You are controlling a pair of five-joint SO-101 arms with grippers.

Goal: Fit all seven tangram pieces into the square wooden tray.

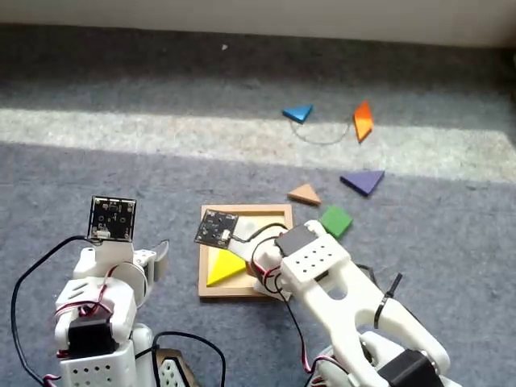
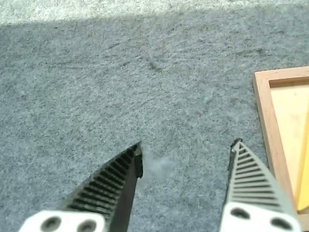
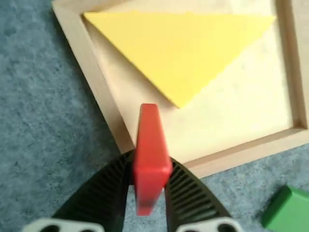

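Smooth matt wooden tray (image 3: 91, 72) on rough grey carpet (image 2: 96, 72).

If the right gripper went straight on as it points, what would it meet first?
Likely the tray floor: the red piece in the right gripper leads, aimed beside the yellow triangle. Depth unclear; it may clip the rim.

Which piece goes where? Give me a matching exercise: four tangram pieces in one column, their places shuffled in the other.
1 yellow triangle
2 red piece
3 green square
4 blue triangle

A on the carpet beside the tray
B held by the fingers of the right gripper
C lying in the tray
D far beyond the tray, near the orange piece

Pairs: 1-C, 2-B, 3-A, 4-D
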